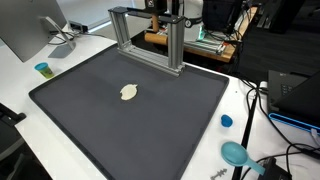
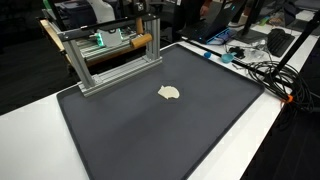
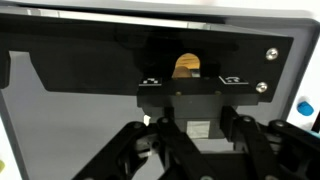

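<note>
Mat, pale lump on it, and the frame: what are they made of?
Mat: dark grey, matte, no glare, likely rubber or foam. Pale lump: cream, rounded, uneven edge; too small to tell the material. Frame: silvery straight bars, probably aluminium extrusion.

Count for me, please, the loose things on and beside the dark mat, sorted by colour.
Cream: 1, the lump on the mat
Blue or teal: 3, a cup, a cap and a scoop, all off the mat
Silver: 1, a small spiky metal piece near the scoop
Total: 5
</note>
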